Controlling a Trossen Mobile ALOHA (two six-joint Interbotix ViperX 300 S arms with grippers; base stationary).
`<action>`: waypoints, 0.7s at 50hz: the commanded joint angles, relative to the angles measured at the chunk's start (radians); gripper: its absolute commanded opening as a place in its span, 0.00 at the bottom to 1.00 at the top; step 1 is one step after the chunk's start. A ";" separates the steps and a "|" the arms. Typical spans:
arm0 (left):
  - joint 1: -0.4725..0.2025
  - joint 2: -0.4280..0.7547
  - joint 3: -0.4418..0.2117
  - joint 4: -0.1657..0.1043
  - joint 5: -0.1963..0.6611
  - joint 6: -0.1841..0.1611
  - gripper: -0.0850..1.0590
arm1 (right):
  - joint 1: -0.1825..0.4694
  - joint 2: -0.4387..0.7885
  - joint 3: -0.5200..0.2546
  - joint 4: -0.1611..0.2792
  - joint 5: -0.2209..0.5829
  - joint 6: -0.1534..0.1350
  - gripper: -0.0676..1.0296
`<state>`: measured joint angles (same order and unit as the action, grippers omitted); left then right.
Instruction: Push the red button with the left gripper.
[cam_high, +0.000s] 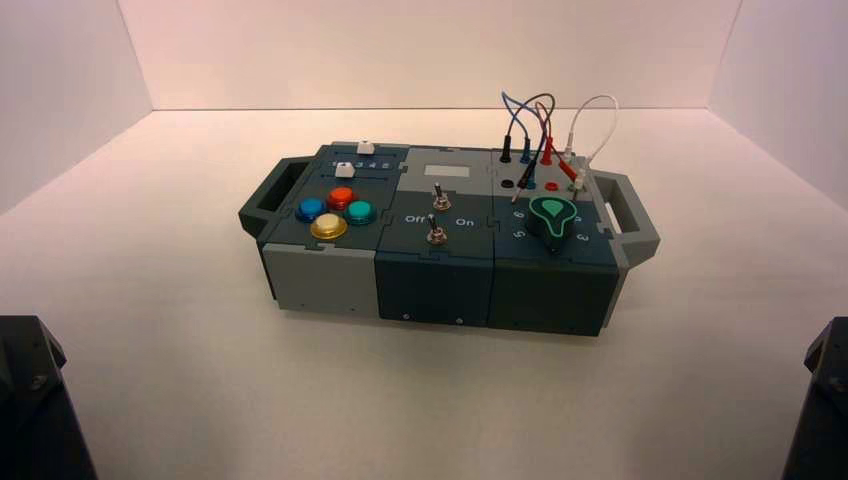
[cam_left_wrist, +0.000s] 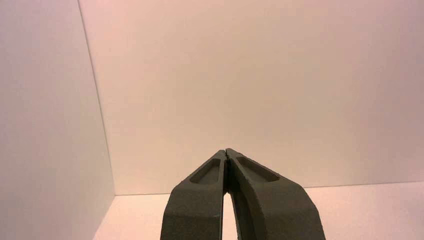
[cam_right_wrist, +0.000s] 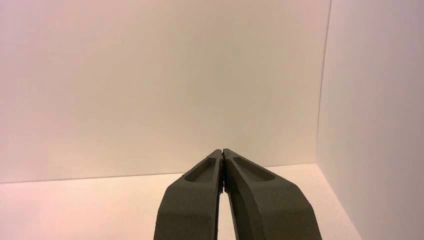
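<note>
At the near left corner of the worktop the left gripper (cam_left_wrist: 227, 152) waits with its fingers clenched together, holding nothing; the right gripper (cam_right_wrist: 222, 151), equally clenched, is parked at the near right corner. The task seems not yet begun. Farther off, the red button (cam_high: 341, 197) sits near the left end of the box (cam_high: 440, 275), its dome facing upward, with no long axis. Next, the left arm must reach forward and press down.
</note>
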<state>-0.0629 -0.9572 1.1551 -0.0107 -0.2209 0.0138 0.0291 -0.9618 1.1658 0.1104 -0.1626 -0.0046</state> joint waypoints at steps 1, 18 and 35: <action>-0.003 0.006 -0.025 0.000 -0.005 0.003 0.05 | 0.005 0.006 -0.034 0.002 -0.005 0.006 0.04; -0.005 0.006 -0.025 0.000 0.012 0.003 0.05 | 0.026 0.005 -0.041 0.002 0.032 0.005 0.04; -0.109 0.012 -0.123 0.002 0.344 0.015 0.05 | 0.146 0.012 -0.091 0.002 0.259 -0.003 0.04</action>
<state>-0.1381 -0.9511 1.0937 -0.0107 0.0399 0.0199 0.1442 -0.9587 1.1183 0.1089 0.0383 -0.0077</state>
